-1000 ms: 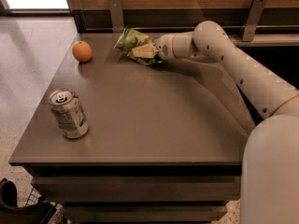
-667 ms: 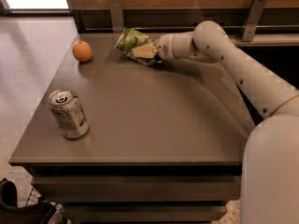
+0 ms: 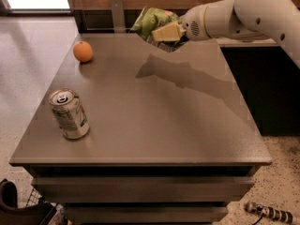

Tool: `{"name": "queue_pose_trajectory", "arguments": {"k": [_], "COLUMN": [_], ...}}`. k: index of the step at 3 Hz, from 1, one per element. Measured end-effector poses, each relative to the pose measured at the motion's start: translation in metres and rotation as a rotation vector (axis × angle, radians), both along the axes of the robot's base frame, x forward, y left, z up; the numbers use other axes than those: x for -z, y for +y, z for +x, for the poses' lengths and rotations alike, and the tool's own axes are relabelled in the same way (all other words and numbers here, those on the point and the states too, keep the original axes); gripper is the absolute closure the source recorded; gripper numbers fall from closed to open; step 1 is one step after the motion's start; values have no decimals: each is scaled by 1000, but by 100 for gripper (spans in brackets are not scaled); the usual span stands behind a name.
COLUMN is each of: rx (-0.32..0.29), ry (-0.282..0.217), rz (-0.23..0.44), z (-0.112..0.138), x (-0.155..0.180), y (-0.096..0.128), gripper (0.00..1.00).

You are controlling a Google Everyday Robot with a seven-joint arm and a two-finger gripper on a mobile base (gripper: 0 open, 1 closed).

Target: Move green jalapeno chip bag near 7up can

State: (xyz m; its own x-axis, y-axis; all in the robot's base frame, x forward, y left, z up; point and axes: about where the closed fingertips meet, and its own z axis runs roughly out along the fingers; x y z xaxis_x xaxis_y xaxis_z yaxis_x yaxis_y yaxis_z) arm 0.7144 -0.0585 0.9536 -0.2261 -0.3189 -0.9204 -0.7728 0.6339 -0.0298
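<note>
the big brown table [image 3: 154, 125] fills most of the view. the white robot arm [image 3: 262, 8] reaches in from the right, over the far side. at its end, the gripper [image 3: 164, 33] is pinched tight on the green jalapeno chip bag [image 3: 152, 18]. the bag hangs in the air above the back of the table, and its dark shadow lies below it. the 7up can [image 3: 69, 114] stands far away, near the front left edge. a small orange [image 3: 82, 51] sits at the back left.

what could go wrong? i think the bag is slippery and is held by one part only, so it might slide out on the long way over. the can is tall and close to the edge, so a bump from the bag or the gripper could knock it off.

the can shows green and white marks, but i cannot read any words on it or on the bag.
</note>
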Motion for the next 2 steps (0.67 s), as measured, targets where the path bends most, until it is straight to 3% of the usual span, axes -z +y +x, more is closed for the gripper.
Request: {"name": "queue_pose_trajectory", "arguments": {"k": [1,2], "rx": [3,-40], "ry": [-30,-19], "rz": [-47,-92], "z": [-43,-93], "x": [-47,-71], "y": [-20,-27], "gripper": [100,100]}}
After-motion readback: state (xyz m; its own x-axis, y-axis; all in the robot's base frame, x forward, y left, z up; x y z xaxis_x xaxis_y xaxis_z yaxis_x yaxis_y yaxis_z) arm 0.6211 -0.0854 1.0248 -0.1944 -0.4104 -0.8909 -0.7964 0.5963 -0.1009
